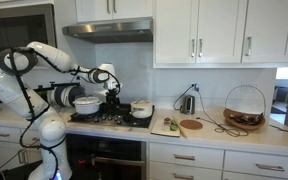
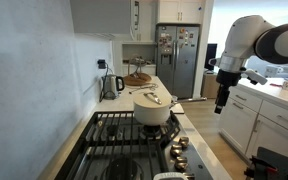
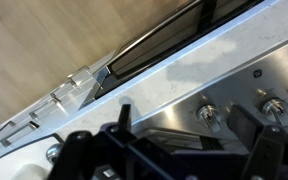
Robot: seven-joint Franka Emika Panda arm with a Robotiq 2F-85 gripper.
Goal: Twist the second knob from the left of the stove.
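Note:
The black gas stove (image 1: 112,121) with dark grates shows in both exterior views (image 2: 112,132). Its knobs line the front edge (image 2: 177,148). In the wrist view I see the steel knob panel (image 3: 164,95), three knobs and the oven handle bar (image 3: 159,47). One knob (image 3: 206,112) lies between my fingers in that view, with another (image 3: 272,105) to its right. My gripper (image 3: 184,135) is open and empty. It hangs in front of the stove's front edge (image 2: 222,98), above the knobs (image 1: 109,88) and apart from them.
Two white pots (image 1: 86,104) (image 2: 154,108) sit on the grates. A steel range hood (image 1: 109,30) hangs above. A kettle (image 1: 187,103), a cutting board (image 1: 169,126) and a brown basket (image 1: 245,108) stand on the counter. A fridge (image 2: 179,60) and another counter (image 2: 274,105) lie beyond.

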